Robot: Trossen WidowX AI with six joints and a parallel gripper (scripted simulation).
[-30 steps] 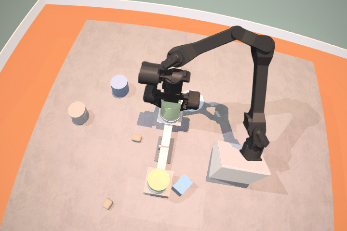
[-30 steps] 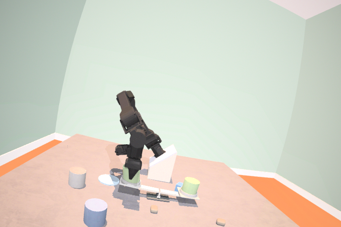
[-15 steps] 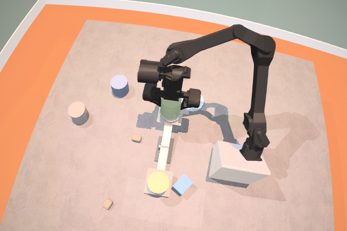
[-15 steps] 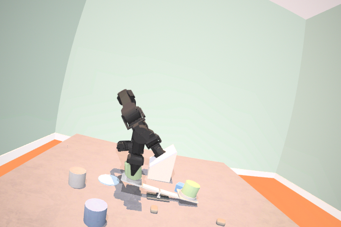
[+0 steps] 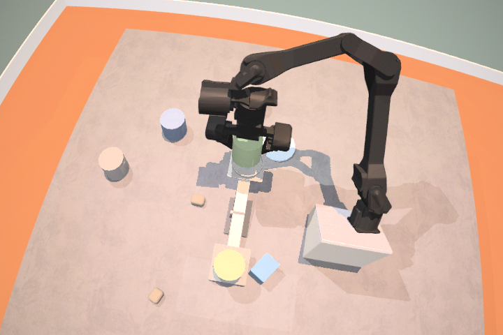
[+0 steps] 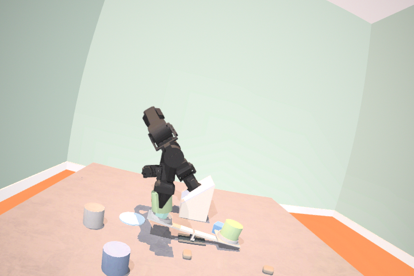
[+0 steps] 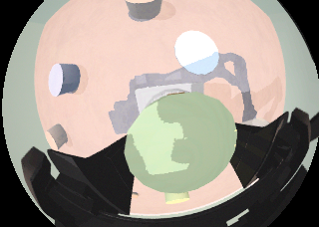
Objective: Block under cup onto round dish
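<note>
Jaws clenched on the sides of one green cup [image 5: 246,153] [image 6: 168,204] [image 7: 181,142], cup raised a little off the high end of the tilted balance [image 5: 238,205] [image 6: 204,233] [image 7: 147,95]. Teal block [image 5: 250,168] [image 6: 161,215] partly visible in the gap below that cup, on the plate, beneath the jaws and not between them. Other cup [image 5: 229,264] [image 6: 231,230] [image 7: 177,197] sits on the low end, leaning with it. Round dish [image 5: 281,155] [image 6: 131,218] [image 7: 196,53] lies on the bench [image 5: 149,236] [image 6: 51,247] [image 7: 105,33] near the high end, no block on it. Blue box [image 5: 265,267] [image 6: 217,227] just beside the low end.
</note>
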